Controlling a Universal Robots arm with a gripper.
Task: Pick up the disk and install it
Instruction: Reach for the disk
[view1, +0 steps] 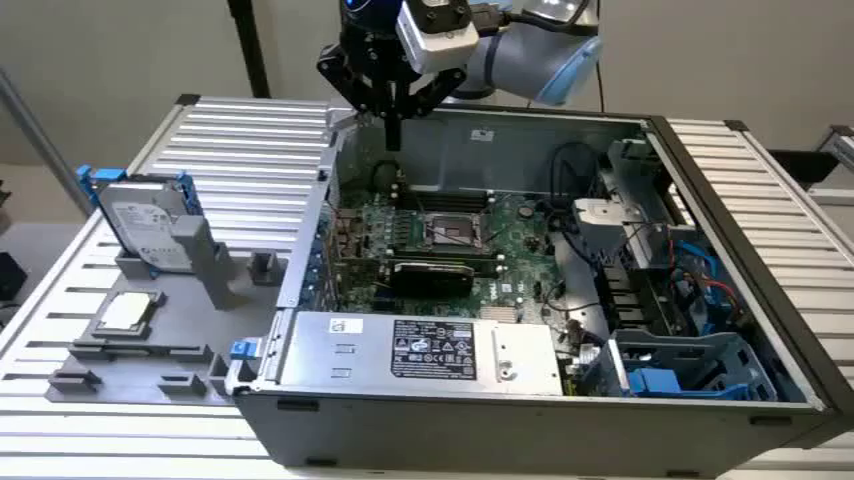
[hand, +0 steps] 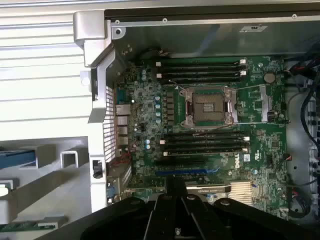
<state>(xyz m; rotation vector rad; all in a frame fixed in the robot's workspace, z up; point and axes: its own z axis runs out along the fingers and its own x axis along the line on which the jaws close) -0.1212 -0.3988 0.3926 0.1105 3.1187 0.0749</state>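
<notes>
The disk (view1: 142, 226), a silver-grey drive with a white label in a blue carrier frame, stands upright in a grey holder (view1: 200, 262) on the exterior view's left, outside the computer case. My gripper (view1: 394, 138) hangs above the far left corner of the open case, well away from the disk. Its fingers are shut with nothing between them. In the wrist view the black fingers (hand: 175, 200) point down at the green motherboard (hand: 210, 115).
The open computer case (view1: 747, 300) takes up most of the slatted table (view1: 240, 140). A silver power supply (view1: 427, 350) lies at its front, and a blue drive bay (view1: 681, 372) sits at the front right. A small silver chip (view1: 124, 312) rests on the grey fixture plate.
</notes>
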